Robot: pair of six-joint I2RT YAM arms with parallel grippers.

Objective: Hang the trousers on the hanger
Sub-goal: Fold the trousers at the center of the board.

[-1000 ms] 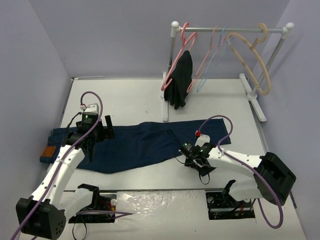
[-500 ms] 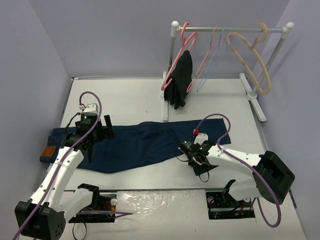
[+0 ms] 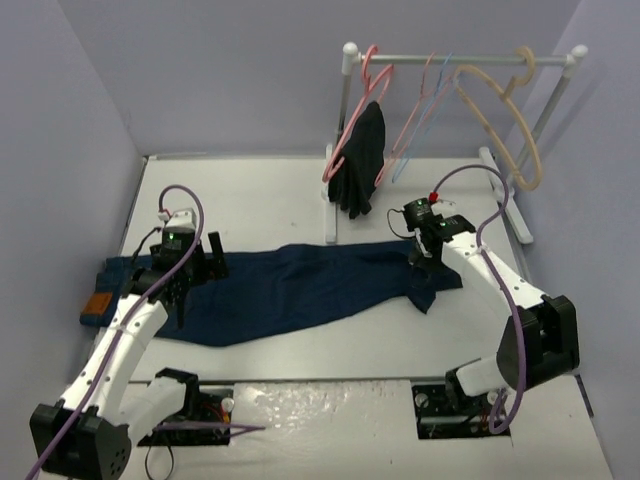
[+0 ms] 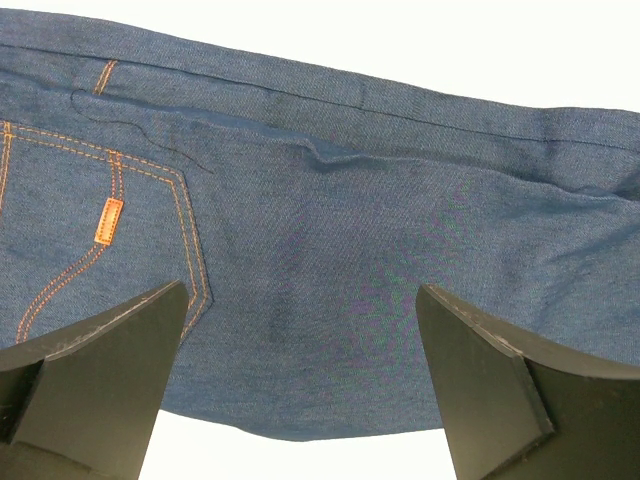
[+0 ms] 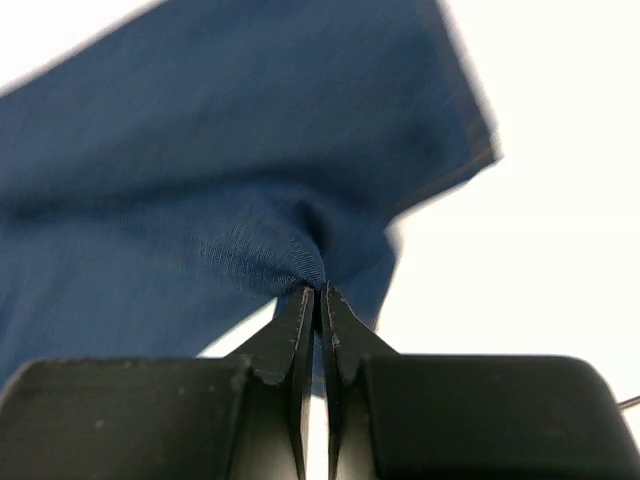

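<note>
The trousers (image 3: 290, 290) were laid flat across the mid table (image 3: 260, 200). The waistband was to the L, w/ the brown patch (image 3: 96, 305) at the far L end, and the legs were stretched out toward the R. At the R end the cloth was seen raised & bunched. A small fold of denim was pinched btwn the tightly closed jaws of the right gripper (image 5: 320, 292), and the hem was left hanging below it toward the table.

The left gripper (image 4: 300, 292) was held over the seat area, jaws spread wide w/ nothing caught btwn them. A back pocket (image 4: 90, 250) w/ orange stitching & a small orange tab was seen by its L finger. Whether the fingers touched the cloth couldn't be told.

The hanger (image 3: 400, 172) was hung on the rail of the rack (image 3: 480, 58) at the back R of the table, well apart from the trousers and untouched by either arm. It was flanked by a pink hanger (image 3: 410, 130) on one side & the thick beige hanger (image 3: 500, 115) on the other. A black garment (image 3: 362, 160) was draped on another pink hanger at the rack's L end, just behind the legs of the trousers.
</note>
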